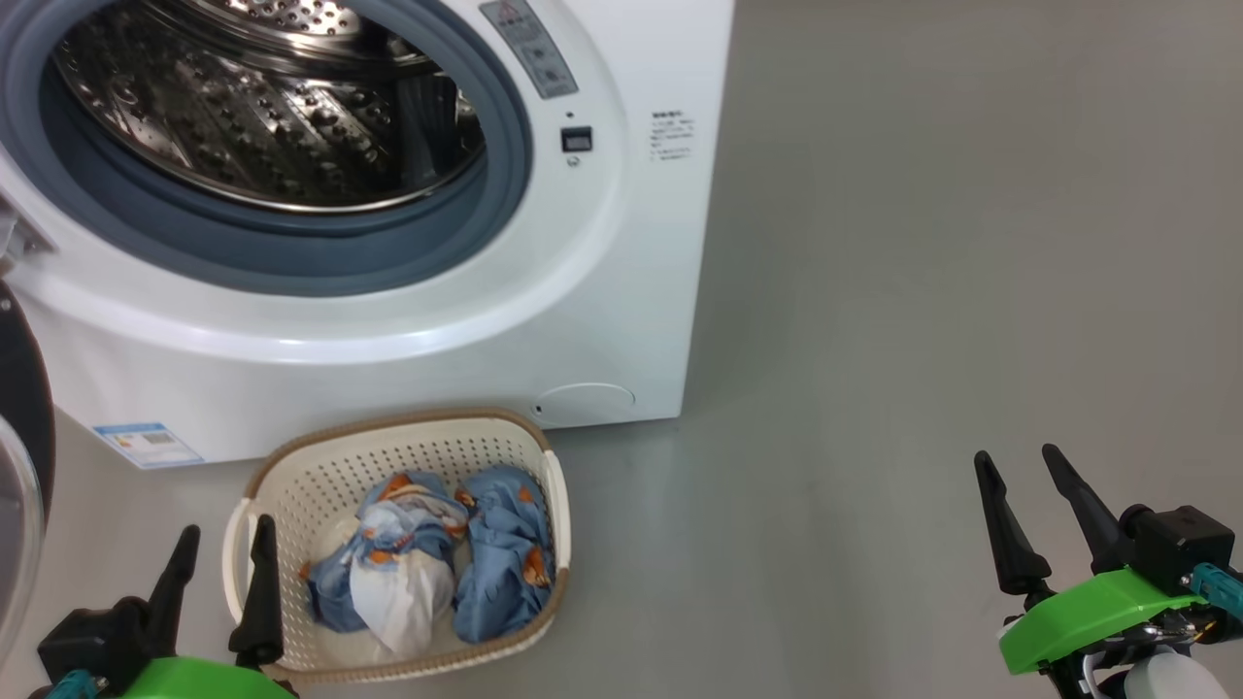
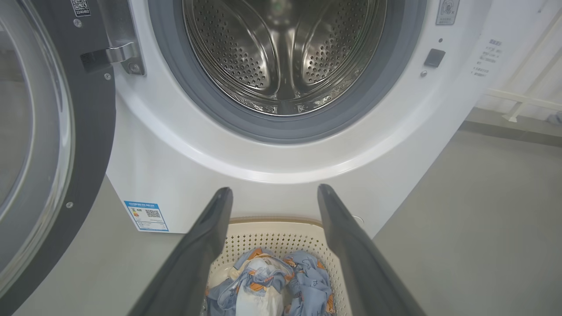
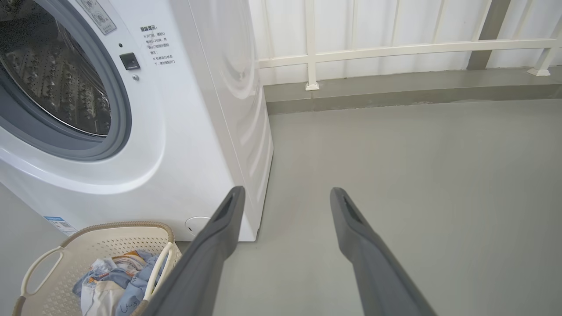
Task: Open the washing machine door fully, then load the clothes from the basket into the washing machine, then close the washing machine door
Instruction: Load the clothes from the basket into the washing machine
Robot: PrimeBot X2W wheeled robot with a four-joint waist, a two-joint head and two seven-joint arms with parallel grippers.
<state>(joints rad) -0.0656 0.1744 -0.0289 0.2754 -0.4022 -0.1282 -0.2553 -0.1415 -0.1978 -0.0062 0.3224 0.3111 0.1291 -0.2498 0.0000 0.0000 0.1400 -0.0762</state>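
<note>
Clothes (image 1: 500, 558), soft light-blue printed fabric, lower middle in cream perforated plastic basket (image 1: 320, 476): probably light, floppy, best pinched at a fold. Left gripper (image 1: 225, 527), right gripper (image 1: 1017, 452) spread wide, empty.

Plain grey floor (image 1: 923, 291), nothing fancy, with the big white washing machine (image 1: 621, 291) standing on it and the little cream basket (image 1: 408, 456) sat just in front of that.

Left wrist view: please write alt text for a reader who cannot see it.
An open washing machine shows its empty steel drum, its door standing open at the left. Below, the two dark fingers of the open left gripper frame a cream basket of light-blue clothes.
</note>
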